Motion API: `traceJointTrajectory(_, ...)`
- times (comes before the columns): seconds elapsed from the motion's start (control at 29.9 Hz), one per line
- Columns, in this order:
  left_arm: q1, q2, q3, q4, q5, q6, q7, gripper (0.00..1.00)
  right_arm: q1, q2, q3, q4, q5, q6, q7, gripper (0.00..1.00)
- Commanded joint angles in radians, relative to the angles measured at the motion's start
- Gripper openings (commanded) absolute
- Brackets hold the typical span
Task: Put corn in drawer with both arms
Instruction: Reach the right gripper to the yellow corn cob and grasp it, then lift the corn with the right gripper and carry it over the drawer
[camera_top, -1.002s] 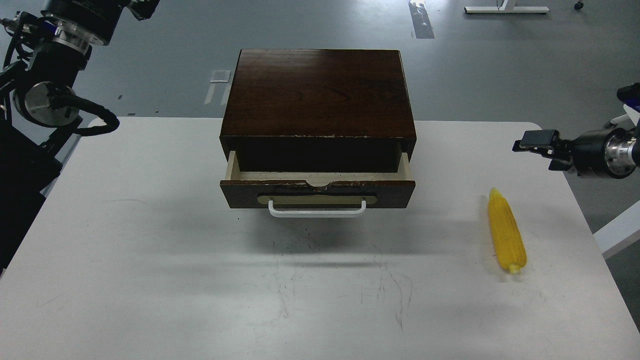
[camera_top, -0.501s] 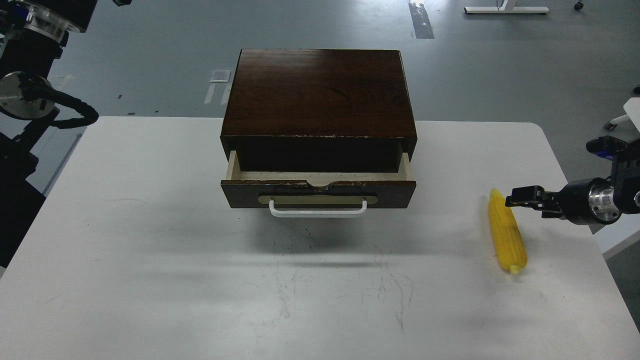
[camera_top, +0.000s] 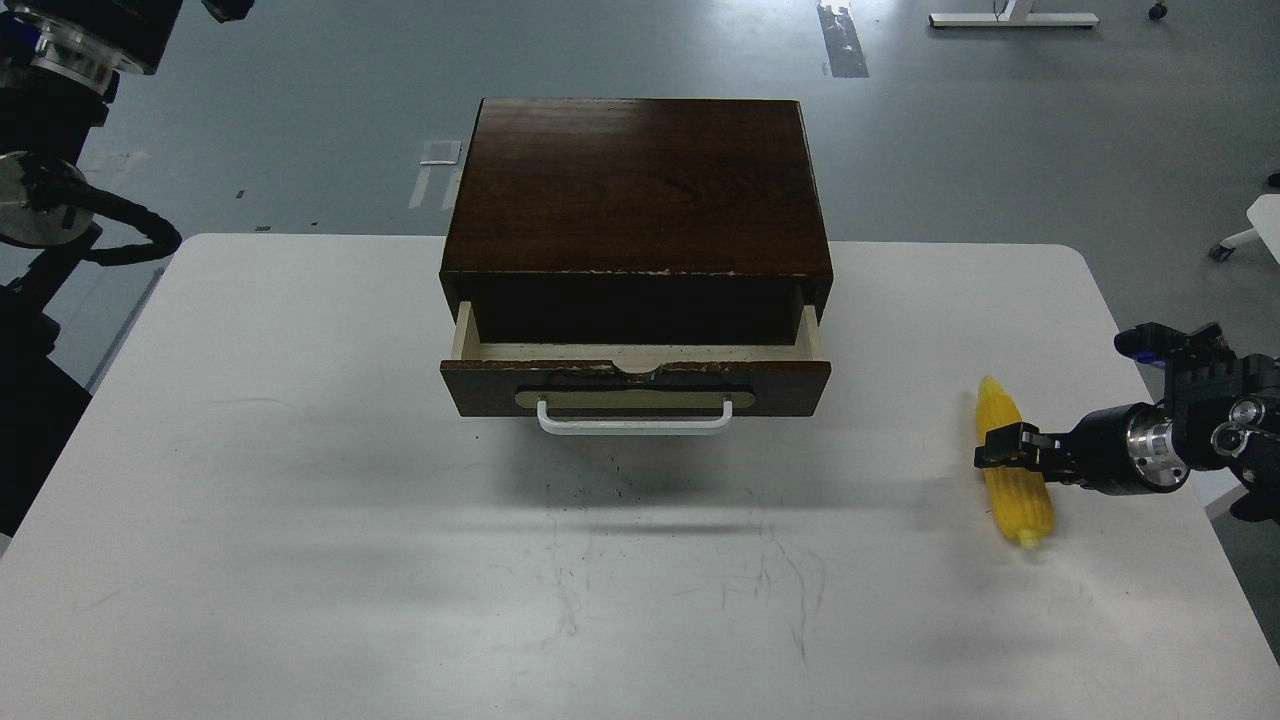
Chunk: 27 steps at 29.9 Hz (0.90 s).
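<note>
The yellow corn (camera_top: 1012, 480) lies on the white table at the right, pointed end away from me. My right gripper (camera_top: 1003, 446) reaches in from the right edge and sits across the corn's middle. It looks small and dark, so I cannot tell its fingers apart or whether it touches the corn. The dark brown box (camera_top: 638, 185) stands at the table's far middle. Its drawer (camera_top: 636, 385) is pulled out a little, showing cream inner walls and the white bar handle (camera_top: 634, 418). My left arm (camera_top: 60, 120) is at the top left; a large dark part of it shows down the left side.
The white table (camera_top: 300, 520) has scuff marks in front of the drawer. Its right edge runs close to the corn. Grey floor with tape marks lies beyond the table, and a white frame (camera_top: 1012, 18) stands at the far right.
My right gripper has come down and leftward from above the table's right edge onto the corn's middle. My left arm has drawn back up and to the left. Corn and drawer have not moved.
</note>
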Motion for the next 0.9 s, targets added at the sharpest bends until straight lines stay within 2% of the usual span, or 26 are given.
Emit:
traceJointTrajectory(0.0, -0.005, 0.001, -0.001, 0.0, 0.001, 0.0, 0.0, 0.98, 0.005, 0.0, 0.0, 0.001, -0.005, 0.0, 0.0, 0.29)
traceJointTrajectory(0.07, -0.005, -0.001, -0.001, 0.0, 0.001, 0.0, 0.0, 0.98, 0.013, -0.001, 0.0, 0.001, -0.005, 0.0, 0.002, 0.22)
traceJointTrajectory(0.13, -0.005, -0.001, 0.002, 0.0, 0.001, 0.0, 0.0, 0.98, 0.027, -0.007, 0.001, 0.002, -0.006, 0.0, 0.002, 0.07)
traceJointTrajectory(0.2, -0.005, -0.001, 0.003, 0.0, 0.001, 0.0, 0.0, 0.98, 0.045, -0.01, 0.001, 0.001, -0.006, 0.0, 0.002, 0.0)
traceJointTrajectory(0.47, -0.008, 0.006, 0.012, -0.004, 0.005, 0.0, 0.0, 0.98, 0.329, -0.073, 0.003, 0.004, -0.006, -0.007, 0.014, 0.0)
traceJointTrajectory(0.6, -0.008, 0.006, 0.014, -0.004, 0.007, 0.0, 0.0, 0.98, 0.528, -0.08, 0.006, 0.047, -0.129, -0.007, 0.023, 0.0)
traceJointTrajectory(0.63, -0.008, 0.006, 0.014, -0.004, 0.007, 0.0, 0.0, 0.98, 0.528, -0.08, 0.006, 0.047, -0.129, -0.007, 0.023, 0.0)
traceJointTrajectory(0.7, -0.008, 0.006, 0.014, -0.004, 0.005, 0.0, 0.0, 0.98, 0.626, -0.073, 0.007, 0.1, -0.215, -0.007, 0.045, 0.0)
traceJointTrajectory(0.87, -0.008, 0.016, 0.012, -0.006, 0.005, 0.0, 0.0, 0.98, 0.751, -0.026, 0.007, 0.289, -0.284, -0.007, 0.048, 0.0)
